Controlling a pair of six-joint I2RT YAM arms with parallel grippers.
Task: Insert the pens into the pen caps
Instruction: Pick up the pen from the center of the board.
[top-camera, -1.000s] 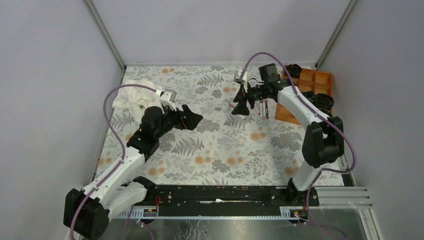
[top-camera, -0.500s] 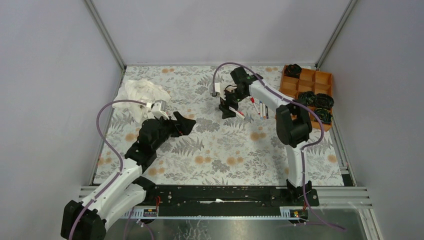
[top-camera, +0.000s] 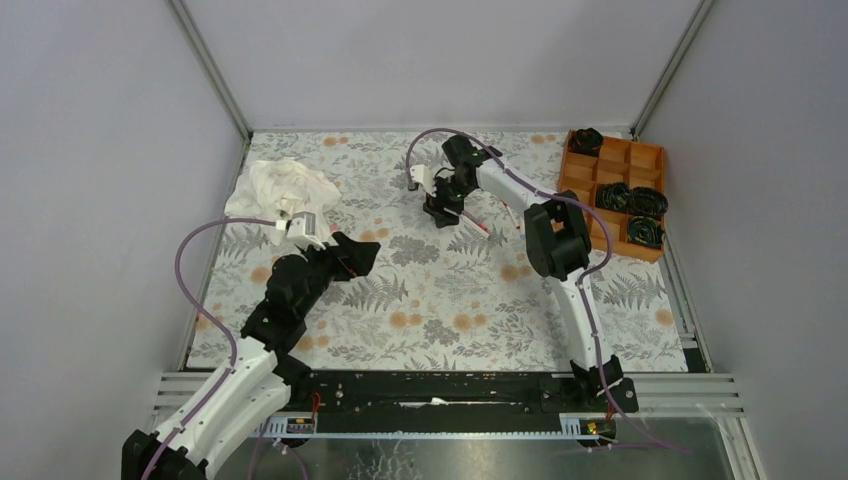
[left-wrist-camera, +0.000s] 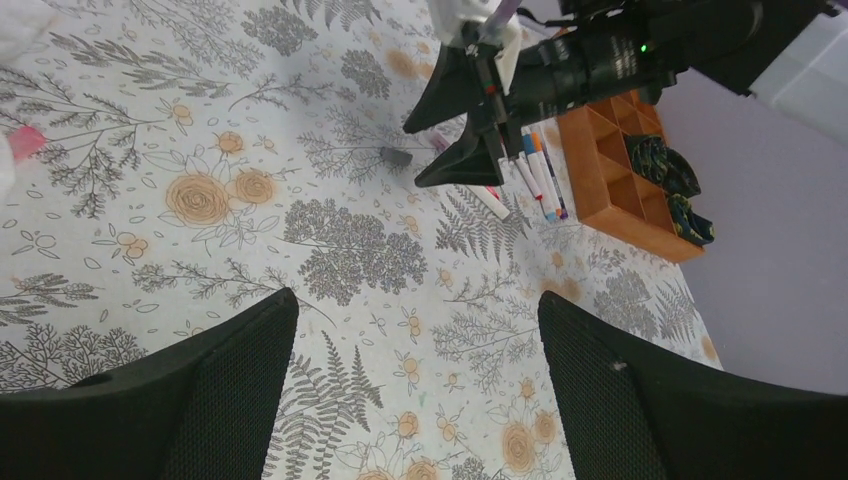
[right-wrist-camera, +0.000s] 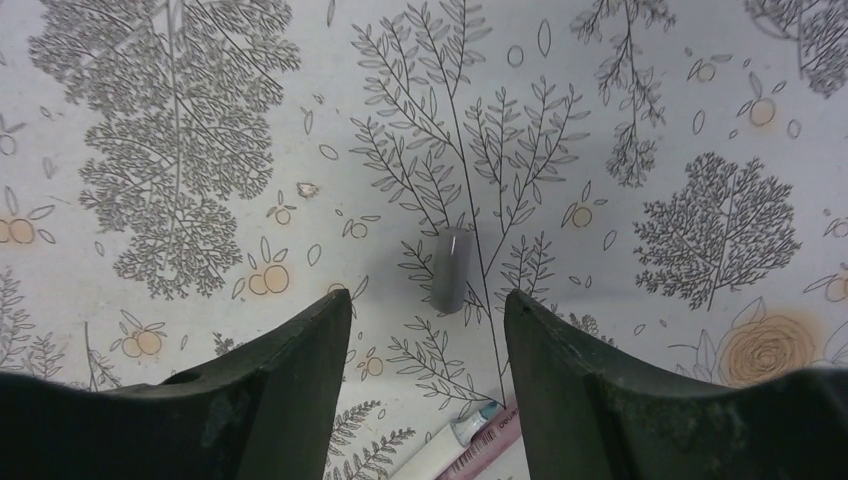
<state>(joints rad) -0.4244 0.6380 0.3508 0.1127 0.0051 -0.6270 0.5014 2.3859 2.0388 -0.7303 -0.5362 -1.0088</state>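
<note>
Hanging over the far middle of the counter (right-wrist-camera: 180, 150), the right gripper (right-wrist-camera: 428, 305) has its jaws spread wide and holds nothing. In its wrist view a dark grey pen cap (right-wrist-camera: 452, 268) lies flat on the floral print between the two fingers (right-wrist-camera: 290, 380), clear of both. How high the fingertips are above the print cannot be told. Just nearer the wrist, a white pen (right-wrist-camera: 470, 445) with a teal end and a pink pen lie side by side at a slant, partly cut off by the lower edge of the view.

Seen from the left wrist, a short row of white-barrelled pens (left-wrist-camera: 535, 172) lies side by side on the counter. The row sits behind the right gripper, close beside an orange compartment tray (left-wrist-camera: 615, 215). Black coiled items (left-wrist-camera: 657, 162) fill some of the tray's compartments.

The left gripper (left-wrist-camera: 418, 300) is also spread and empty. It hangs over the left middle of the counter, aimed toward the right gripper and well apart from the cap and the pens. A crumpled white cloth (top-camera: 280, 185) lies at the far left of the counter, beyond the left arm.
</note>
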